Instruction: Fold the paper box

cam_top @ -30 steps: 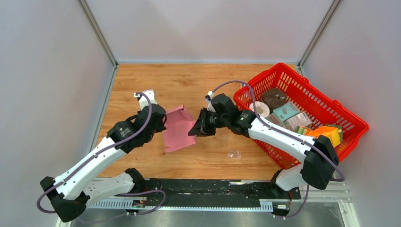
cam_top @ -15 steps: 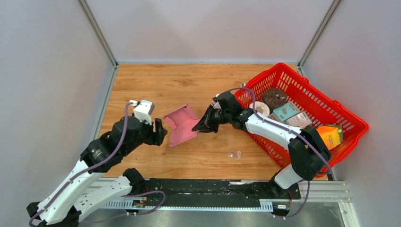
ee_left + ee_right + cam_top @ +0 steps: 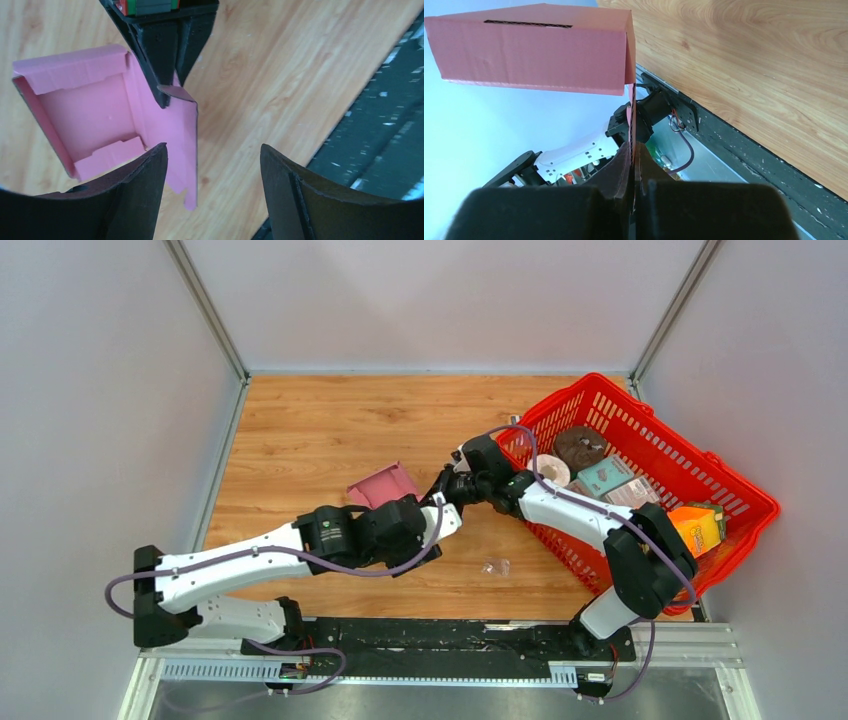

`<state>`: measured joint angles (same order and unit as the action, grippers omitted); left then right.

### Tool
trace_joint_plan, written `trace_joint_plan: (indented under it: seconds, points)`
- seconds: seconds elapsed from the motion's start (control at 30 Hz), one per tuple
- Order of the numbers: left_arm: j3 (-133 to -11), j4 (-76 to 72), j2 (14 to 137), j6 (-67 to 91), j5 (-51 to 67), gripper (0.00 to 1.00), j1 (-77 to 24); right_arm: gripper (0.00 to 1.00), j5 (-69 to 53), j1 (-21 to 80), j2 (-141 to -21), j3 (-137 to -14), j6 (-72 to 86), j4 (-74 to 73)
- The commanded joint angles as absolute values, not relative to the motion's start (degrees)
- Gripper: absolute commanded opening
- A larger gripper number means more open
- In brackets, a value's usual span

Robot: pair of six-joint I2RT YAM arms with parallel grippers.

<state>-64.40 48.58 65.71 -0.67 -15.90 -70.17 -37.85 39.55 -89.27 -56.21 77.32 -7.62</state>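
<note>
— So, which step?
— Mid-fold, I'd say. The right claw (image 3: 633, 150) pinches a flap of the thin pink paper box (image 3: 95, 120) at the middle of the wooden tabletop (image 3: 300, 420). The left claw (image 3: 212, 150) gapes wide over it; next it should grip the loose side.

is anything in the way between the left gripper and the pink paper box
Nothing visible is. The open left gripper hangs just above the paper box, with only bare table beside it. The right gripper is shut on the box's far edge, not between them.
</note>
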Motion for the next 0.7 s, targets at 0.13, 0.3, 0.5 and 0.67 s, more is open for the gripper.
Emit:
trace_joint_plan:
  seconds: [0.13,0.3,0.5,0.67]
  points:
    - [-66.10,49.66,74.26,-5.54,-36.90,0.69,-73.56,0.04,-40.25,39.20,-87.19,-53.61,83.58,-2.20]
    - [-64.42,49.22,76.11,-5.54,-42.70,0.41,-73.56,0.04,-39.90,39.29,-85.52,-53.52,82.80,-2.89]
    - [-63.72,51.68,74.81,-3.17,-45.18,0.07,-73.56,0.33,-34.11,38.76,-82.01,-55.99,68.75,-8.43]
    - [-63.11,53.08,67.70,5.50,-38.08,0.00,-69.45,0.80,-23.50,37.18,-75.34,-60.96,53.03,-20.25]
